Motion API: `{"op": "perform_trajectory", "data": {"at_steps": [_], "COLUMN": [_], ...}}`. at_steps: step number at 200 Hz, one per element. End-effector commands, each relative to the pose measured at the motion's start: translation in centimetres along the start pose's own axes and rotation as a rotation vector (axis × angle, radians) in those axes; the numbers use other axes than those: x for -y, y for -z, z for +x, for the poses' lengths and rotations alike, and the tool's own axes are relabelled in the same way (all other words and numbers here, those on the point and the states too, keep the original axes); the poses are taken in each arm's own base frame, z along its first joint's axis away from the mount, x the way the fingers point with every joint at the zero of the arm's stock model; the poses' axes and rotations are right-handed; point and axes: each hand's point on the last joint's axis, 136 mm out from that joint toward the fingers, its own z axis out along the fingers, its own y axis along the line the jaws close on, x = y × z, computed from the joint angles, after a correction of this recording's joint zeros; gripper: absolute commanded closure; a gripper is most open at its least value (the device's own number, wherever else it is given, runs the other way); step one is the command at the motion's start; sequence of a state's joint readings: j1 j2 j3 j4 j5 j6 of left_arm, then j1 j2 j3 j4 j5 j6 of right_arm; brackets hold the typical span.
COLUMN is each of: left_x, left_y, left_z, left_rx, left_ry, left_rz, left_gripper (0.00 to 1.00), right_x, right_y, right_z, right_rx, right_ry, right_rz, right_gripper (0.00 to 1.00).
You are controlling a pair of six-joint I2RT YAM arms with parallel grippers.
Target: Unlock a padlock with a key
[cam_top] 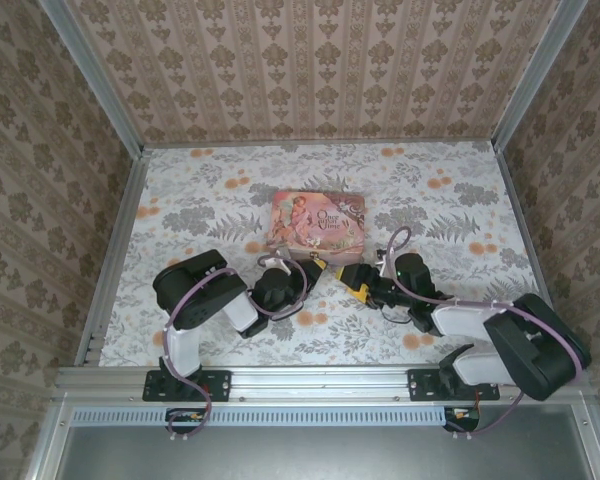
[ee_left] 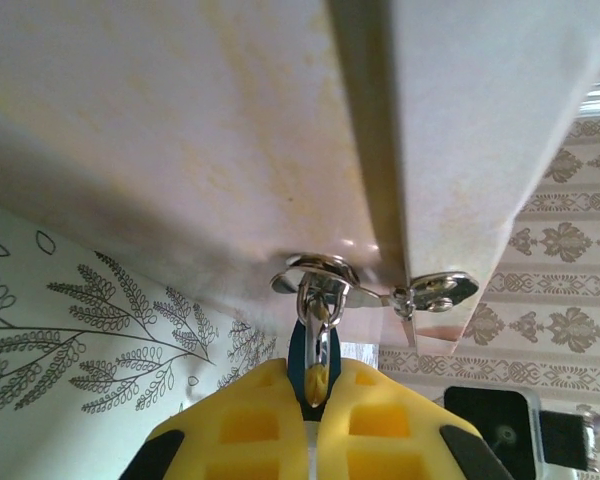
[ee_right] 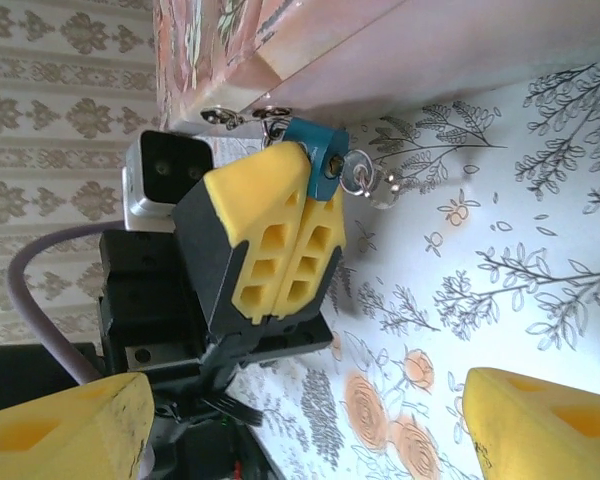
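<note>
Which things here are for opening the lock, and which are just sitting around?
For the job:
padlock, pinched in the left hand
key, stuck in the padlock
right hand, open nearby

Just there:
pink tin, with the padlock hanging on its clasp
flowery table

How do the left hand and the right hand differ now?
The left hand is shut on the blue padlock; the right hand is open and holds nothing. The left hand is right beside the pink tin; the right hand stands apart from the key. Both have yellow fingers.
</note>
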State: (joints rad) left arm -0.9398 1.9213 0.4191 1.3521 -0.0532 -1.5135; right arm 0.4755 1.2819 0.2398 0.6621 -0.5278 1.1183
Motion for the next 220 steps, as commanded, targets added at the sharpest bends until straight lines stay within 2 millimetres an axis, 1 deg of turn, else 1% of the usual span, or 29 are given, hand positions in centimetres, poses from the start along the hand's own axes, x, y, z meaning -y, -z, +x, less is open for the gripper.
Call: {"op": "perform_trajectory", "data": {"at_steps": [1, 13, 15, 17, 19, 45, 64, 89, 123, 135, 165, 190, 220], "left_x": [-1.8, -2.0, -2.0, -2.0, -2.1, -2.2, -2.4, -2.3, -2.2, -2.5, -2.6, -2.7, -2.9], "left_y": [0.5, 0.5, 0.5, 0.5, 0.5, 0.3, 0.2, 0.2, 0.0, 0.1, 0.2, 0.2, 0.2], "left_z": [0.1, 0.1, 0.1, 0.1, 0.1, 0.3, 0.4, 0.5, 0.5, 0.4, 0.4, 0.4, 0.5], "left_rx": [-0.019, -0.023, -0.024, -0.025, -0.027, -0.052, -0.066, -0.072, -0.073, -0.071, -0.073, -0.079, -0.085], "left_ry": [-0.021, -0.019, -0.017, -0.017, -0.014, -0.01, 0.001, -0.001, -0.001, 0.003, 0.005, 0.011, 0.023], "left_rz": [-0.061, -0.065, -0.066, -0.067, -0.068, -0.068, -0.072, -0.068, -0.066, -0.074, -0.077, -0.079, -0.083], "left_gripper": [1.0, 1.0, 1.0, 1.0, 1.0, 1.0, 1.0, 1.0, 1.0, 1.0, 1.0, 1.0, 1.0], "right_x": [1.0, 0.5, 0.6, 0.3, 0.5, -0.6, -0.8, -1.3, -2.2, -2.3, -2.0, -2.0, -1.5], "right_y": [0.6, 0.9, 1.0, 1.0, 1.1, 1.5, 1.7, 1.8, 2.0, 2.0, 1.9, 1.4, 0.4], "right_z": [-0.1, -0.4, -0.3, -0.5, -0.4, -1.2, -1.6, -1.8, -1.7, -1.6, -1.2, -0.7, -0.4], "right_rx": [-0.002, -0.004, -0.007, -0.003, -0.007, 0.001, 0.007, 0.007, 0.001, -0.004, -0.025, -0.038, -0.054], "right_ry": [0.075, 0.11, 0.111, 0.122, 0.123, 0.234, 0.31, 0.42, 0.555, 0.605, 0.704, 0.791, 0.922], "right_rz": [0.092, 0.111, 0.12, 0.117, 0.126, 0.16, 0.214, 0.279, 0.355, 0.384, 0.437, 0.463, 0.518], "right_gripper": [0.18, 0.18, 0.18, 0.18, 0.18, 0.18, 0.18, 0.19, 0.23, 0.24, 0.27, 0.3, 0.33]}}
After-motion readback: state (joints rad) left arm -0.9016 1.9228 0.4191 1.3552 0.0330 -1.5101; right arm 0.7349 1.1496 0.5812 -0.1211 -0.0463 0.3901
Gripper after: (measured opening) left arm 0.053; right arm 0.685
